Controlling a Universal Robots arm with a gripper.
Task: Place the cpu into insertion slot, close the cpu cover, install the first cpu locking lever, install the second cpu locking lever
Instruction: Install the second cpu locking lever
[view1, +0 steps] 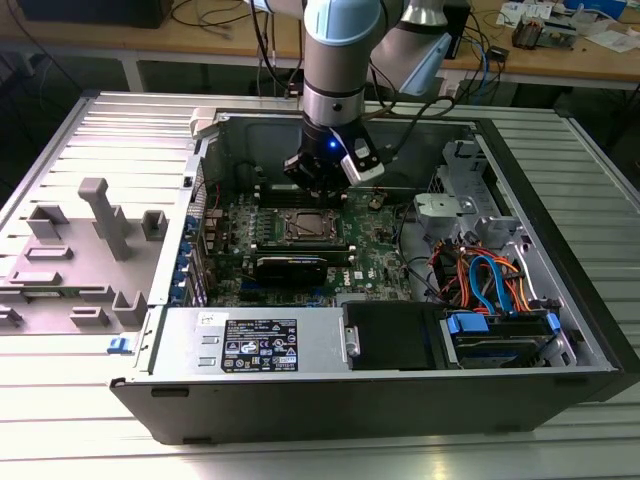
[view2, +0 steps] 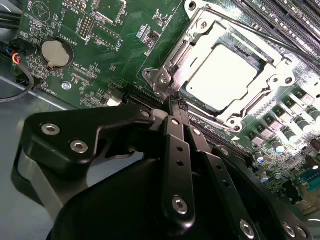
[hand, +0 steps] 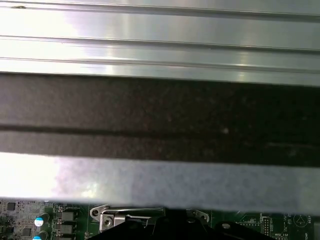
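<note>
The cpu (view2: 225, 75) lies flat in the insertion slot (view1: 305, 228), its dull silver top facing up. The cpu cover (view2: 209, 27), a silvery frame, lies down around the chip. A thin lever rod (view2: 260, 32) runs along the socket's far side. My gripper (view2: 175, 102) is shut, its black fingers (view2: 177, 150) meeting at the socket's near corner, by a metal bracket (view2: 161, 77). I see nothing held between the tips. In the exterior view the gripper (view1: 320, 190) hangs just behind the socket, inside the open computer case.
The green motherboard (view2: 115, 55) carries a coin battery (view2: 54, 53) and long black memory slots (view2: 280, 15). The case wall (hand: 160, 120) stands close by. A power supply (view1: 260, 345) and drive bay with blue and orange cables (view1: 490, 290) lie in front; a grey fixture (view1: 90, 240) sits outside.
</note>
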